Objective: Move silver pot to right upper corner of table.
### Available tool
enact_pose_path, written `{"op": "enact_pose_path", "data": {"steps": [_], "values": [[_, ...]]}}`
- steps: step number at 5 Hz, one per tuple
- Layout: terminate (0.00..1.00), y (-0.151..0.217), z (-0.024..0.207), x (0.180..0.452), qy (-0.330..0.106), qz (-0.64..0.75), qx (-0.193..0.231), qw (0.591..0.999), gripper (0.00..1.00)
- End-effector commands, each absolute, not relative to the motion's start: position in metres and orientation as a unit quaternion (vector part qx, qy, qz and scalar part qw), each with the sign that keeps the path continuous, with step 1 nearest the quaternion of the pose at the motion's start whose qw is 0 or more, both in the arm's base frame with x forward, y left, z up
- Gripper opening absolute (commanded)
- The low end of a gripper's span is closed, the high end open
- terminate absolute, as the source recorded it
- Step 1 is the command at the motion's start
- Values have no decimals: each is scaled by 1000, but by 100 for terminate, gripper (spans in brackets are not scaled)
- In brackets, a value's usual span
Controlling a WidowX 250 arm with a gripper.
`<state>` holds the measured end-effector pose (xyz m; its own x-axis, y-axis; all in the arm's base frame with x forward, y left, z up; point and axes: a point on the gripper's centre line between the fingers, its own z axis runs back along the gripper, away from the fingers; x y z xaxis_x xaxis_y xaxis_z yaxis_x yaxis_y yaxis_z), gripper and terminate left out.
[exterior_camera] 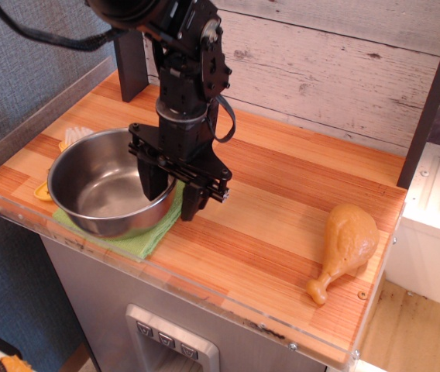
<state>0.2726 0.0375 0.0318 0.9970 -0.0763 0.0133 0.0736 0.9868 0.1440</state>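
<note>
The silver pot [100, 186] sits at the front left of the wooden table [282, 194], on top of a green cloth [146, 236]. My black gripper [173, 200] points down over the pot's right rim. One finger [155, 184] is inside the pot and the other finger [191, 203] is outside it, so the jaws straddle the wall. The jaws stand apart and I cannot see them pressing the rim.
A tan chicken drumstick [345, 246] lies at the front right. Yellow and white items [71, 138] show behind the pot's left side. A dark post [129, 66] stands at the back left, a grey plank wall [321, 62] runs behind, and clear acrylic edging [204, 291] lines the table.
</note>
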Motion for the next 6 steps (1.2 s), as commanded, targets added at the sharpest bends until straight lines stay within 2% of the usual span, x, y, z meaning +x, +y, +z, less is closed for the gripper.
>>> {"op": "enact_pose_path", "data": {"steps": [1, 2, 3, 4, 5, 6], "values": [[0, 46, 38, 269, -23, -30, 83, 996, 0], [0, 47, 39, 264, -24, -29, 79, 996, 0], [0, 46, 51, 259, -41, -19, 51, 998, 0], [0, 34, 91, 262, -92, -9, 15, 996, 0], [0, 9, 112, 279, -112, -21, 6, 994, 0], [0, -35, 107, 311, -106, -63, 4, 992, 0]]}}
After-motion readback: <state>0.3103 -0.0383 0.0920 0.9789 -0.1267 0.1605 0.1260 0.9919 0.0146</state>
